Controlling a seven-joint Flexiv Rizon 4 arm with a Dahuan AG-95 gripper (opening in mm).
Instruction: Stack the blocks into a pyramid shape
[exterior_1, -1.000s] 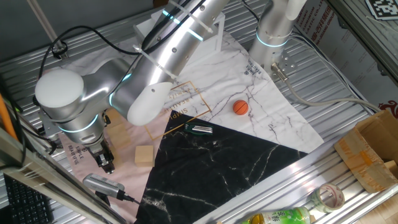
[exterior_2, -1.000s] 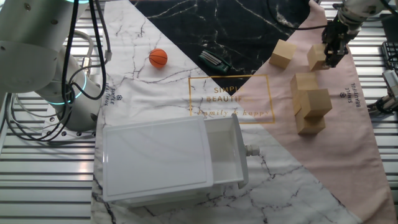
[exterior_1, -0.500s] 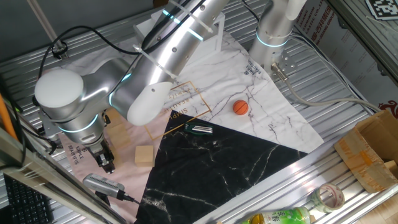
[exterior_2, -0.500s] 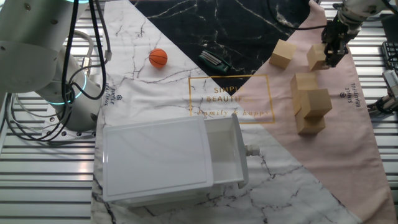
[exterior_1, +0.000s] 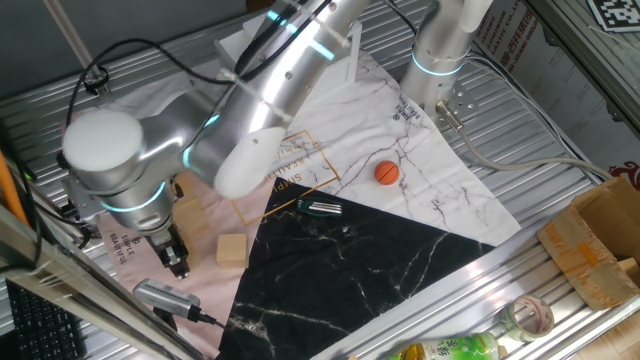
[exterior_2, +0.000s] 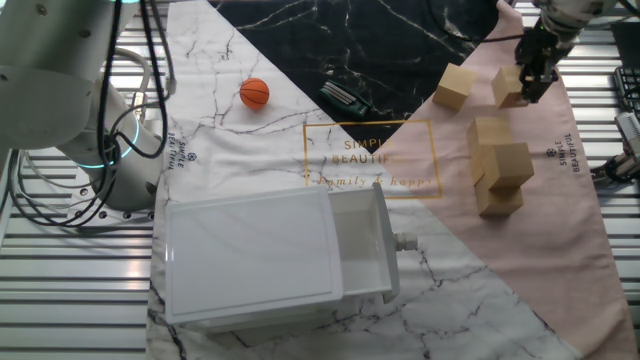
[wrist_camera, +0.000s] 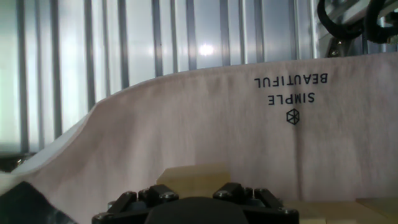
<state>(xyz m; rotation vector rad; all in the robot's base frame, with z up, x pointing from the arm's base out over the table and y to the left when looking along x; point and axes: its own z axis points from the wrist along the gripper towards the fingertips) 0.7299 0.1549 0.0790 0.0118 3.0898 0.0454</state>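
Observation:
My gripper (exterior_2: 525, 88) is at the far right corner of the pink cloth, partly open just above one light wooden block (exterior_2: 506, 87) on the cloth. The hand view shows that block (wrist_camera: 193, 176) right between the jaws. In the first fixed view the gripper (exterior_1: 176, 264) hangs low at the left, and the arm hides that block. A loose block (exterior_2: 455, 86) lies to the left of that one. Three more blocks (exterior_2: 492, 131) cluster nearer, one (exterior_2: 509, 164) resting on top of another (exterior_2: 498, 200). The loose block (exterior_1: 232, 249) also shows beside the gripper.
An orange ball (exterior_2: 254, 92) lies on the marble cloth. A white open box (exterior_2: 270, 255) stands at the near side. A small dark object (exterior_2: 347, 97) lies at the black cloth's edge. A second arm's base (exterior_1: 438, 55) and a cardboard box (exterior_1: 600, 245) stand at the borders.
The gripper has risen slightly without a block in it, and the arm has shifted a little. The blocks have not moved.

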